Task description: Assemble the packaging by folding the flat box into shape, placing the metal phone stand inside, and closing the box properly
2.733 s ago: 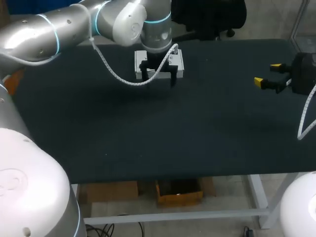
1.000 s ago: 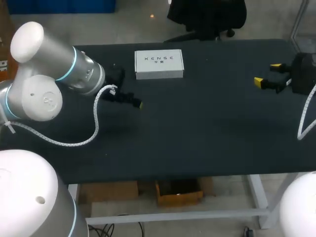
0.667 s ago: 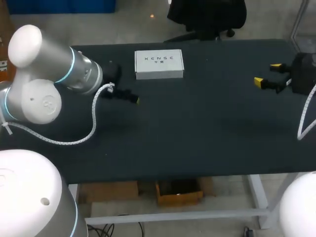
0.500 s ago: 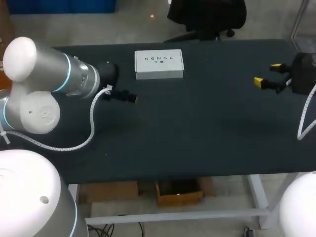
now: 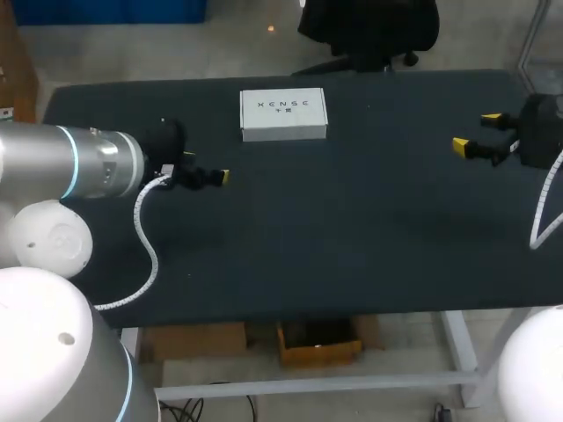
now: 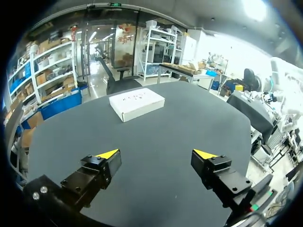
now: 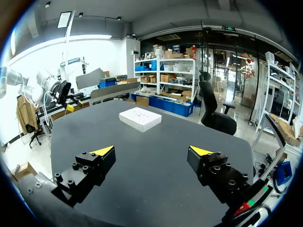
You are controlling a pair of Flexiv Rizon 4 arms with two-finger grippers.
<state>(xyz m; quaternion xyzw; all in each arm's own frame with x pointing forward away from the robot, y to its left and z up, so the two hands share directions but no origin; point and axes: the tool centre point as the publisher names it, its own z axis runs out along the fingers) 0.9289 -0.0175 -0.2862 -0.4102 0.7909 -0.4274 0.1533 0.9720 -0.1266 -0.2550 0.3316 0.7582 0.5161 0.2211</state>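
Box [image 5: 283, 114] is lying flat near the far edge of the table [image 5: 352, 237], roughly mid-width, lid side up and looking closed from here. No phone stand anywhere in my views, so whether it's inside I can't say.

Handling guess: it's thin white cardboard, so light, and reasonably stiff while shut, but the walls will dent if I clamp hard. If the metal stand is in there it'll be heavier than it looks. The finish looks smooth, so I'd expect it to slide on the dark mat rather than tip when nudged. I'd grab it across the two long edges, fingers low on the side walls, not on the lid flap.

Left gripper [image 6: 156, 155] is wide open with nothing in it, hovering over the left part of the table. The box sits ahead of it, a bit toward its left finger, clearly apart, not touching.

Right gripper [image 7: 152, 150] is open and empty too, over by the table's right edge, well apart from the box.
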